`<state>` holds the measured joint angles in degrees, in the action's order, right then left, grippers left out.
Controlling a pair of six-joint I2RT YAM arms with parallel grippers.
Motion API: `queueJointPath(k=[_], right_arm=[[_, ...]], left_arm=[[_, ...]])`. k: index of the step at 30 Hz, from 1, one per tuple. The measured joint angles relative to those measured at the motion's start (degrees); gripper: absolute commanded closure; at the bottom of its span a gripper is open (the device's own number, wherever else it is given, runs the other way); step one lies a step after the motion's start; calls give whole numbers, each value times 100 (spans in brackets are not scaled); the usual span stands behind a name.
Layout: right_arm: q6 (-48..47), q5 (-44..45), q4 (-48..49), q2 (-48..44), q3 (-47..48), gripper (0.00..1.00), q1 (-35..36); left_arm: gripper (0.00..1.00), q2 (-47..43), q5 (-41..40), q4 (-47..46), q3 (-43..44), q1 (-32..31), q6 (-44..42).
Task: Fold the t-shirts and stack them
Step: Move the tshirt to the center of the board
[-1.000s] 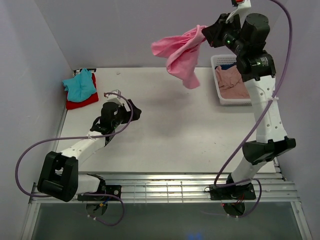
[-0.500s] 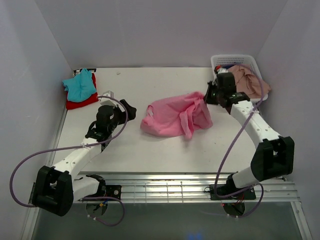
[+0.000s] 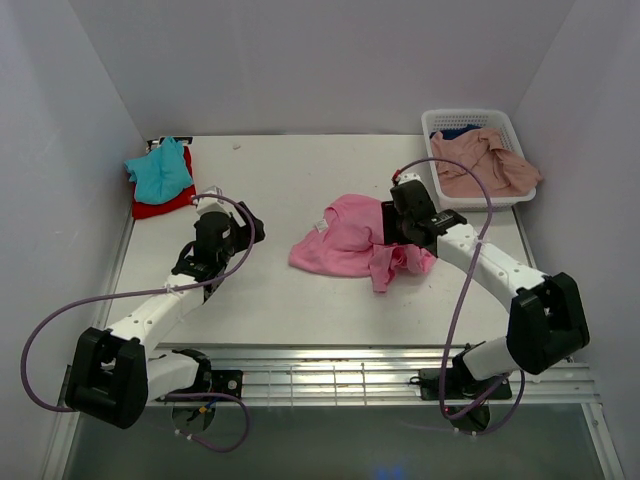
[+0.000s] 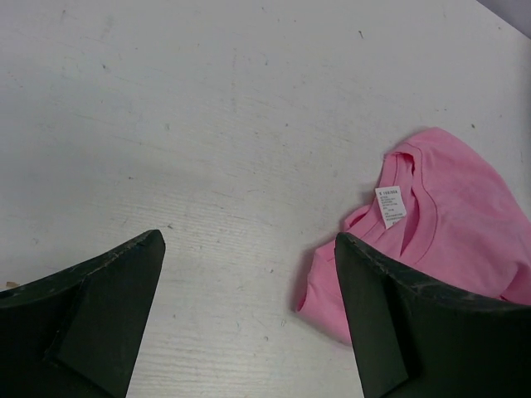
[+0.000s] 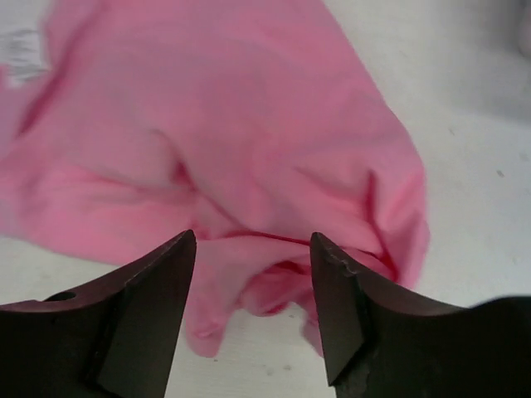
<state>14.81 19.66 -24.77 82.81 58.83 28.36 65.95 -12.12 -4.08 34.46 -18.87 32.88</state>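
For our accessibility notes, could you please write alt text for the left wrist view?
A crumpled pink shirt lies on the white table at right, its collar label showing; two dark fingers, spread apart and empty, frame the bottom corners.

Both arms low — left gripper (image 4: 249,240) and right gripper (image 5: 253,245) spread wide.

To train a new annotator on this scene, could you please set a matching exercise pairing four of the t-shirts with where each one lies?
Column one:
1. bright pink t-shirt
2. teal t-shirt
3. dusty salmon-pink t-shirt
4. red t-shirt

Column two:
A. draped over the white lattice basket
B. crumpled in the middle of the table
C. top of the far-left pile
D. bottom of the far-left pile

Pairs: 1-B; 2-C; 3-A; 4-D.
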Motion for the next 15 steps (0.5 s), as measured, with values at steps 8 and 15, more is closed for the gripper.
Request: queueJointPath(k=[8,15], right_arm=[[-485,-2065,841,446,1147,33,387],[-920,-2813,981,2651,2151,43,966]], left_arm=[[7,0,-271,107,0,0,76],[7,-44,-446,203,0,0,162]])
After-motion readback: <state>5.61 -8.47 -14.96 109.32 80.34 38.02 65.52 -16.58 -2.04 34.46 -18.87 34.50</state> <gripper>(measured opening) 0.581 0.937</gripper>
